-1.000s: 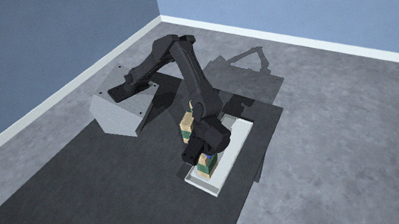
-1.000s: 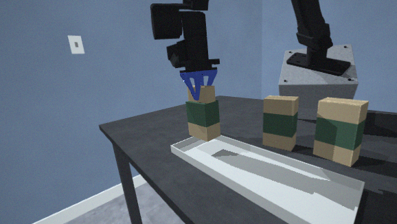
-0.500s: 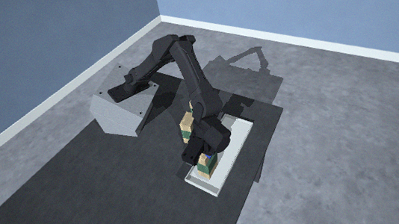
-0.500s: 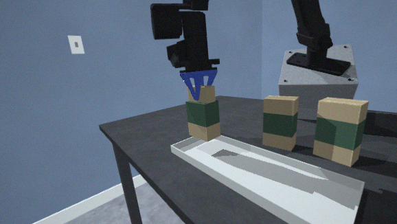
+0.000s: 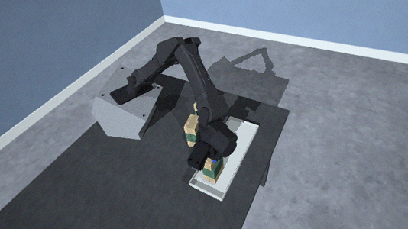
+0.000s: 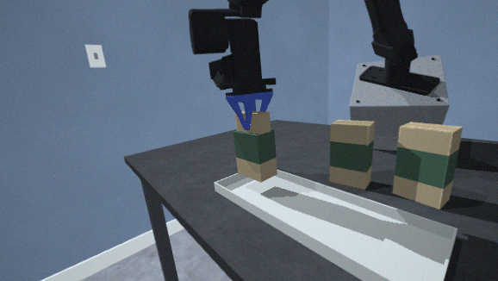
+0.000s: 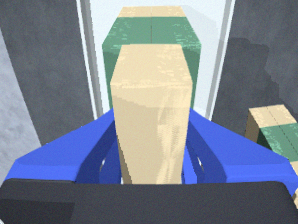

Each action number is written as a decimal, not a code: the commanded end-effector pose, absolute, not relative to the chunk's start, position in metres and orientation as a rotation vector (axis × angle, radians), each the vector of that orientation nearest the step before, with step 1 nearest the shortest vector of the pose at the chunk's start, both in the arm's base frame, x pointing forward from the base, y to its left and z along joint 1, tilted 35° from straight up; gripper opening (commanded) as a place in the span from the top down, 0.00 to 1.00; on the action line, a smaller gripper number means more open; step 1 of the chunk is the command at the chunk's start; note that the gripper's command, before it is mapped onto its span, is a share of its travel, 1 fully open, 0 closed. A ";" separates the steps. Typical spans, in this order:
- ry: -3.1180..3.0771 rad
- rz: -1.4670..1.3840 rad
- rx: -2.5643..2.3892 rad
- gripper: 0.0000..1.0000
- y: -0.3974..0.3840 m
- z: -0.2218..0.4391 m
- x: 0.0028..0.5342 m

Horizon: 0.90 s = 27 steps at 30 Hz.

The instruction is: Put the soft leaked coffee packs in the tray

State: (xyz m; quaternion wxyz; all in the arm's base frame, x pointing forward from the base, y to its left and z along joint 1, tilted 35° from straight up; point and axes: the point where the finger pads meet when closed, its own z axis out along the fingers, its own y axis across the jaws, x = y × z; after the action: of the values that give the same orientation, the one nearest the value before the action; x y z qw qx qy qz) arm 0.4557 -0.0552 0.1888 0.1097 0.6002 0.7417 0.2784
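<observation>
My gripper [image 5: 214, 160] [image 6: 254, 122] [image 7: 151, 111] has its blue fingers shut on the tan top part of a coffee pack [image 5: 213, 174] [image 6: 254, 147] [image 7: 152, 67] with a green band. That pack is upright over one end of the long white tray [image 5: 240, 153] [image 6: 310, 228] [image 7: 212, 30]; its bottom appears slightly above the tray floor. A middle pack [image 5: 191, 133] [image 6: 351, 156] stands upright on the table beside the tray. The far pack [image 5: 195, 106] [image 6: 424, 169] also stands upright, mostly hidden by the arm in the top view. Softness cannot be seen.
The dark table [image 5: 101, 185] [image 6: 194, 159] holds the tray near one edge. The grey arm base block [image 5: 125, 119] [image 6: 398, 114] is beyond the two standing packs. In the wrist view, part of a standing pack shows at the right, outside the tray.
</observation>
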 end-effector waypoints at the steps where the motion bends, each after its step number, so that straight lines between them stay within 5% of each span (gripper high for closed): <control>1: 2.146 0.801 1.802 0.74 -0.066 0.177 0.459; 27: 2.109 0.823 1.748 0.74 -0.060 0.183 0.474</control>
State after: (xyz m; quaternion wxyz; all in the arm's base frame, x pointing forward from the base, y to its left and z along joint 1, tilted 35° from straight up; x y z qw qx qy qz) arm 0.4723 -0.0493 0.1635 0.1130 0.6020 0.7399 0.2782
